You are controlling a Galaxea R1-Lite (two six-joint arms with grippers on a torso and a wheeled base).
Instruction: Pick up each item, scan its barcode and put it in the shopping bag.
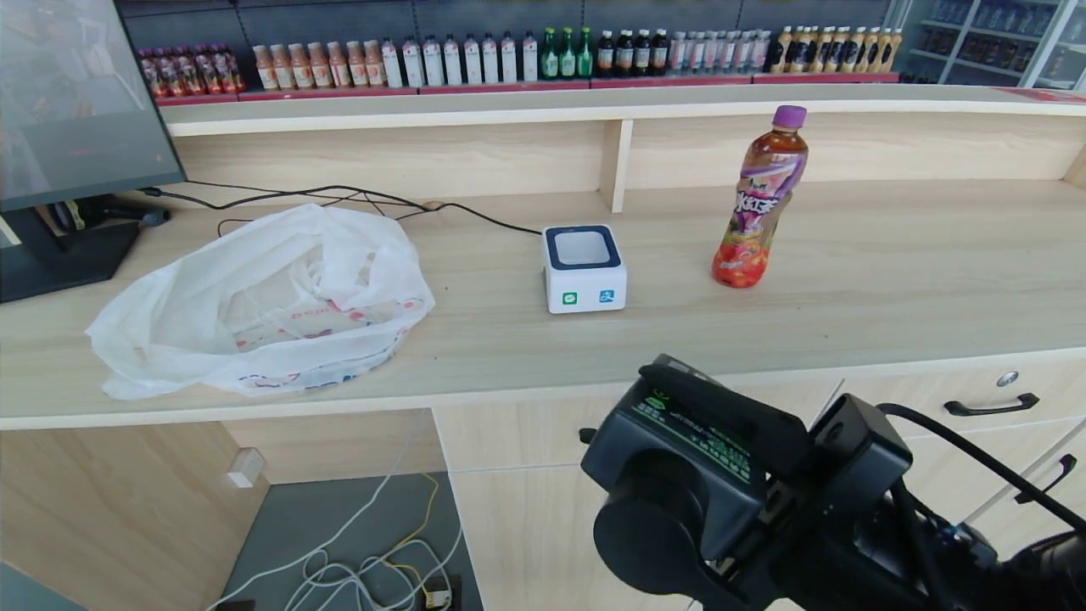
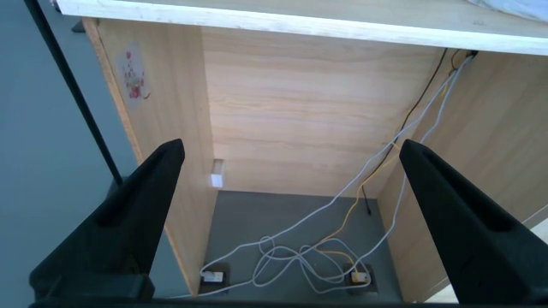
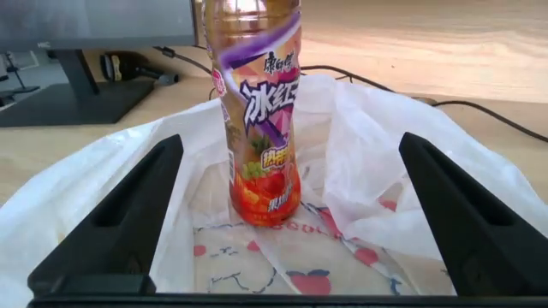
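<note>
Two open claws: left claw [image 2: 291,154] off surface [image 2: 257,21] front edge, right claw [image 3: 291,150] flanking upright bottle [image 3: 261,103] on bag [image 3: 385,171]

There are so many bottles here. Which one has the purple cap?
The drink bottle standing alone on the wooden counter, right of the white scanner; the other bottles are lined up on the back shelf.

A monitor [image 1: 76,93] stands at the wooden counter's [image 1: 891,288] left end, shelf bottles [image 1: 475,59] lined behind.
</note>
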